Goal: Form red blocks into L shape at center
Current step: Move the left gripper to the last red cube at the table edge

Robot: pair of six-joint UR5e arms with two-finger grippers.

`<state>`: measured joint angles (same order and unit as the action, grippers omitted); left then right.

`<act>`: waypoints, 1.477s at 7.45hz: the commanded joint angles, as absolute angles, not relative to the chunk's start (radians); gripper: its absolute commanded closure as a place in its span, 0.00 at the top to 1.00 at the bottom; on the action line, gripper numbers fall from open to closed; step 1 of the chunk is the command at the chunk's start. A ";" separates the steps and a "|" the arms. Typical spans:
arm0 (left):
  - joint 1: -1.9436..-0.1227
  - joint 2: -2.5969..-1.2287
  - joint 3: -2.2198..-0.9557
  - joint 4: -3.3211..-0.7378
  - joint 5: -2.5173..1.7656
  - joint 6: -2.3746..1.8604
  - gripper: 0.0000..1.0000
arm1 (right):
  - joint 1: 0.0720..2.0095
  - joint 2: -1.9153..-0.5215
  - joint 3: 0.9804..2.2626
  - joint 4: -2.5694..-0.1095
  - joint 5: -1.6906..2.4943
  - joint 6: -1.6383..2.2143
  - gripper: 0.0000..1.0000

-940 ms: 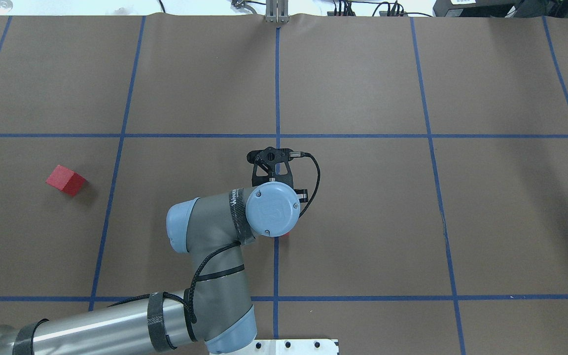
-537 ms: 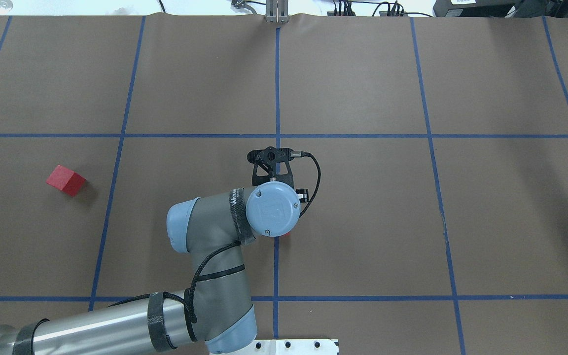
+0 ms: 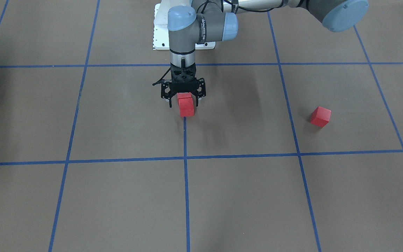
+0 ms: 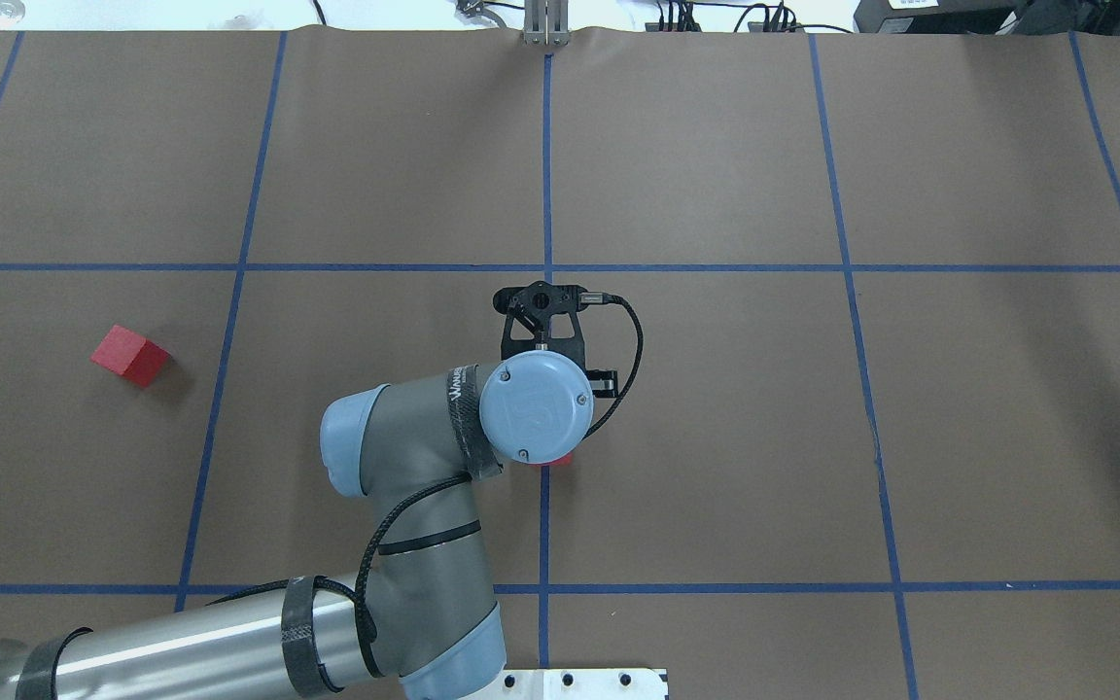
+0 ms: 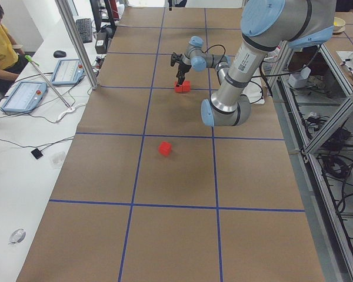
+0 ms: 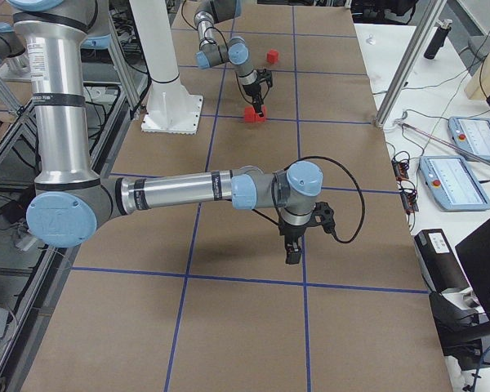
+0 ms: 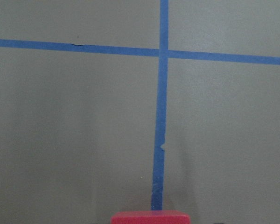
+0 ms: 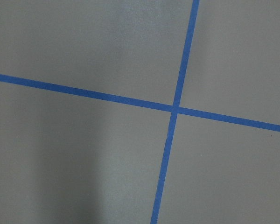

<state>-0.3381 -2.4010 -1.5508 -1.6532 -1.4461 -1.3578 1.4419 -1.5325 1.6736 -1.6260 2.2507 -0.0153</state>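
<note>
Black jaws of the left gripper (image 3: 184,103) stand spread, holding nothing, astride the front red block, which touches the rear red block on the centre tape line (image 3: 185,140). The third red block (image 3: 320,116) lies well off that line, on the left arm's side. Whether the right gripper (image 6: 293,249) has its jaws apart or together, I cannot tell.

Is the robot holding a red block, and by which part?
Nothing looks held. The left gripper is open around one red block, with gaps at both its sides. The right gripper is too unclear to tell.
</note>
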 commanded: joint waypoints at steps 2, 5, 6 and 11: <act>-0.435 -2.358 -1.690 -1.534 -1.616 -1.165 0.99 | 1.442 -1.532 1.674 -1.626 2.252 -0.015 0.99; -0.627 -2.121 -1.822 -1.545 -1.825 -0.781 1.00 | 1.442 -1.545 1.674 -1.626 2.252 -0.018 0.99; -0.696 -2.033 -1.854 -1.548 -1.876 -0.637 1.00 | 1.446 -1.558 1.675 -1.626 2.252 -0.024 0.99; -0.902 -1.698 -1.841 -1.790 -2.009 -0.253 1.00 | 1.511 -1.601 1.677 -1.626 2.255 -0.097 0.99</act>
